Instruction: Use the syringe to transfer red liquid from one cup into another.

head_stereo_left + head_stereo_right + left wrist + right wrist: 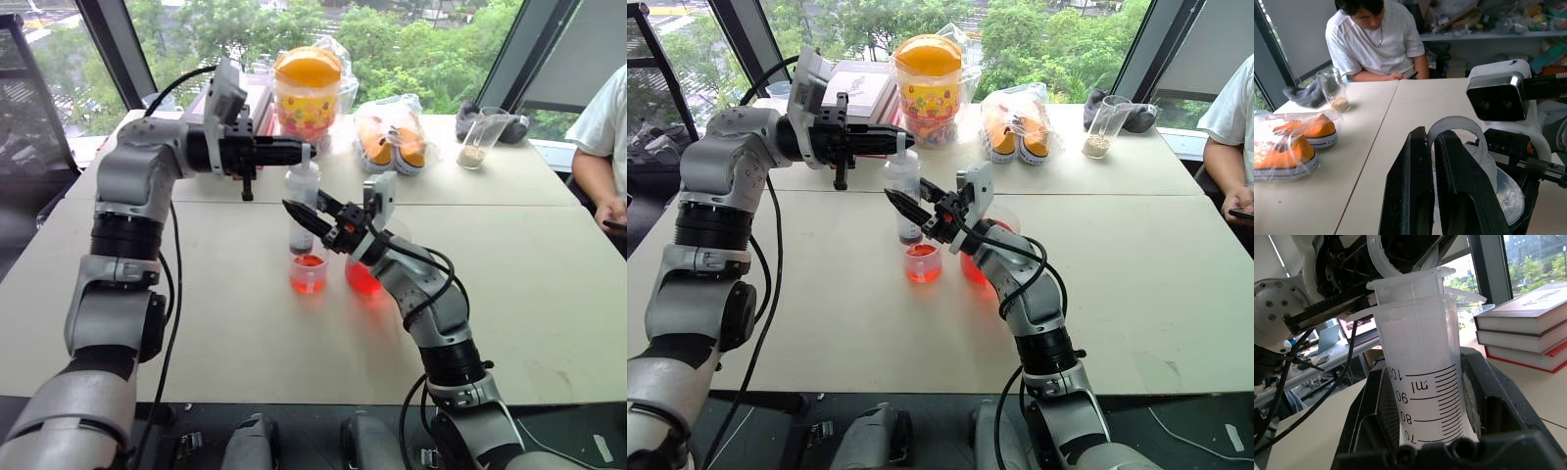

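Syringe (302, 211) stands upright over the small cup (308, 273): right tool (297, 212) clamps its barrel, left tool (306, 152) pinches the plunger ring above.

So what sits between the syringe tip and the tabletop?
The small cup holding red liquid stands directly under the syringe, on the table, seen in the left eye view.
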Robot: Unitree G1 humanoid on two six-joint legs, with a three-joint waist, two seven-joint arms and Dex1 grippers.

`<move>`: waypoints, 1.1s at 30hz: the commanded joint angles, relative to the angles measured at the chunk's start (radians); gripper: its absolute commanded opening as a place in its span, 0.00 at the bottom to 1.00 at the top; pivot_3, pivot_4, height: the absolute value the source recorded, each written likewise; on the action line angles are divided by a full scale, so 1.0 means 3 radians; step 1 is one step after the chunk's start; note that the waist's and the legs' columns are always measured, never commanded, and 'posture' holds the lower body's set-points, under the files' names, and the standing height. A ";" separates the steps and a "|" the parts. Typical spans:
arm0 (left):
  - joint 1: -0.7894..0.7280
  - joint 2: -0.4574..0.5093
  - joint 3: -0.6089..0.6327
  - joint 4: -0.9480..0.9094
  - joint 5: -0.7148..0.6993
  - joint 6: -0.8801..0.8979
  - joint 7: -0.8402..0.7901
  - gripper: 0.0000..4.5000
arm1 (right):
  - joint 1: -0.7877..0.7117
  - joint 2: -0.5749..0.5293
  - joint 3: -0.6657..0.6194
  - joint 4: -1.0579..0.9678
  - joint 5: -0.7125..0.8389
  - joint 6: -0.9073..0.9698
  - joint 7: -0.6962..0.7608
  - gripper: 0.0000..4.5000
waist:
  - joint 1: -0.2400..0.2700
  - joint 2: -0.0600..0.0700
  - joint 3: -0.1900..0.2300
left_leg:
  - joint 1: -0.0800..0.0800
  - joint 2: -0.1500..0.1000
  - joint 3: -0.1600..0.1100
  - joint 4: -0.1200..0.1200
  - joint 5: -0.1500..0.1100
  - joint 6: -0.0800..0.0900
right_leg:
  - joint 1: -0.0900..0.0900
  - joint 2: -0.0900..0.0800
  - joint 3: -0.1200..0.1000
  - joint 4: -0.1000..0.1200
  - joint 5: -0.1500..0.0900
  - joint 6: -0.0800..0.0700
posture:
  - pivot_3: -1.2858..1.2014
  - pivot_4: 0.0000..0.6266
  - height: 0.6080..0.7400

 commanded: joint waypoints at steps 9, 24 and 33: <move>0.0167 -0.0039 -0.0160 -0.0232 -0.0055 0.0145 -0.0066 0.01 | -0.0337 -0.0002 -0.0234 -0.0462 0.0178 -0.0011 -0.0119 0.31 | -0.0001 0.0000 0.0000 | 0.0000 0.0000 0.0000 0.0000 0.0000 0.0000 | 0.0000 0.0000 0.0000 0.0000 0.0000 0.0000 | 0.52 0.24 1.00; 0.0244 0.0515 0.0150 -0.0295 -0.0205 0.0444 -0.0047 0.99 | -0.0033 0.0037 -0.0094 -0.0369 0.0081 -0.0018 -0.0098 0.31 | -0.0008 0.0000 0.0000 | 0.0000 0.0000 0.0001 0.0000 0.0000 0.0000 | 0.0000 0.0000 0.0000 0.0000 0.0000 0.0000 | 0.52 0.24 1.00; 0.0861 0.0754 0.0227 -0.0846 -0.0370 0.0584 -0.0007 0.99 | -0.0343 -0.0160 -0.0460 -0.0503 0.0327 0.0567 -0.0478 0.31 | -0.0007 0.0001 0.0000 | 0.0000 0.0001 0.0001 0.0000 0.0000 0.0000 | -0.0001 -0.0002 0.0000 0.0001 -0.0001 -0.0001 | 0.52 0.24 1.00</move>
